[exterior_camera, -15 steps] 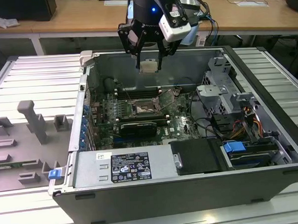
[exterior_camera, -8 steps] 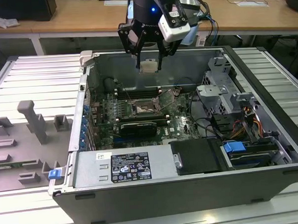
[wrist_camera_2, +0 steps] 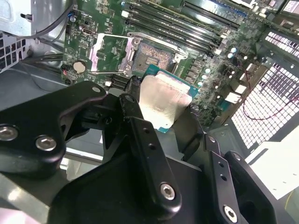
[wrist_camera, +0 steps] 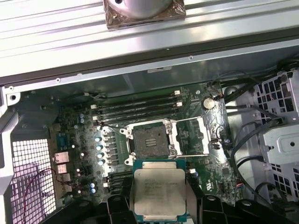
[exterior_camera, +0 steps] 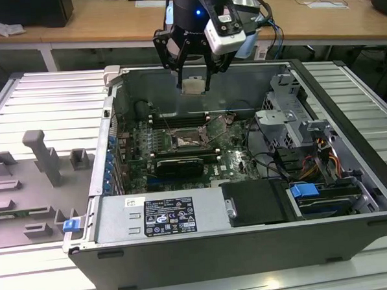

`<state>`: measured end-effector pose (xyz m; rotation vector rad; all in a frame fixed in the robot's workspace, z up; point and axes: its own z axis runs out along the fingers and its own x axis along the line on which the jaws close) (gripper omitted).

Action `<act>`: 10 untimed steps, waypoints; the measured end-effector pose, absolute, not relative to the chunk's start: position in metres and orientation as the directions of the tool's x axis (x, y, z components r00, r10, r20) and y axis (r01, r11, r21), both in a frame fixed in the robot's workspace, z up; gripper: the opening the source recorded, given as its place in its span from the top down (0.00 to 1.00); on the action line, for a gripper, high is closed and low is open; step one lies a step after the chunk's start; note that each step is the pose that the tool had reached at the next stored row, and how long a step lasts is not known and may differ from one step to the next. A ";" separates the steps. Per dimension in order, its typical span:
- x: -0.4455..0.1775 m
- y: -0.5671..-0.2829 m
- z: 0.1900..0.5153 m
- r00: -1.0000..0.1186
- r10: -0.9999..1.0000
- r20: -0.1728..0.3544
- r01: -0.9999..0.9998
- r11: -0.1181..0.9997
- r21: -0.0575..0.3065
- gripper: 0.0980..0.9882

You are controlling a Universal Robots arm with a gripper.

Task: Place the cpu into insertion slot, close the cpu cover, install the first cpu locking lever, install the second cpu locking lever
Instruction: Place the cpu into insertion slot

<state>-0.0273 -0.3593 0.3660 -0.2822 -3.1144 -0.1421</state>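
To the exterior view's left of the gripper, well apart from it, a grey moulded tray [exterior_camera: 33,176] lies on the ribbed metal table [exterior_camera: 41,94], beside the open computer case [exterior_camera: 187,262]. The gripper [exterior_camera: 194,80] hangs over the far side of the case. Its black fingers [wrist_camera_2: 140,135] are clamped on two opposite edges of the cpu [exterior_camera: 194,86], which is held in the air, clear of the board. In the first wrist view the chip's pale metal top [wrist_camera: 159,191] sits between the two fingertips.

Below the gripper, on the green motherboard [wrist_camera: 74,135], the insertion slot [wrist_camera: 149,142] lies uncovered, its dark square bed showing. The cpu cover [wrist_camera: 192,136] is swung open and lies just beside the slot. The long black memory slots [wrist_camera: 135,109] run along the slot's far side.

To the exterior view's right of the gripper and lower down, a grey drive cage [exterior_camera: 283,121] stands inside the case, with a blue tab [exterior_camera: 305,192] nearer the front wall.
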 end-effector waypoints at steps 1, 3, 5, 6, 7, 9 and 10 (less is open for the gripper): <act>-0.027 -0.359 0.366 -0.983 0.184 0.019 0.185 0.979 0.089 0.51; -0.027 -0.359 0.366 -0.981 0.193 0.019 0.194 0.977 0.089 0.51; -0.027 -0.359 0.366 -0.979 0.201 0.019 0.202 0.975 0.089 0.51; -0.027 -0.359 0.366 -0.978 0.207 0.019 0.208 0.974 0.089 0.51; -0.027 -0.359 0.366 -0.977 0.212 0.019 0.213 0.973 0.089 0.51; -0.027 -0.359 0.366 -0.975 0.221 0.019 0.222 0.971 0.089 0.51; -0.027 -0.359 0.366 -0.973 0.228 0.019 0.229 0.969 0.089 0.51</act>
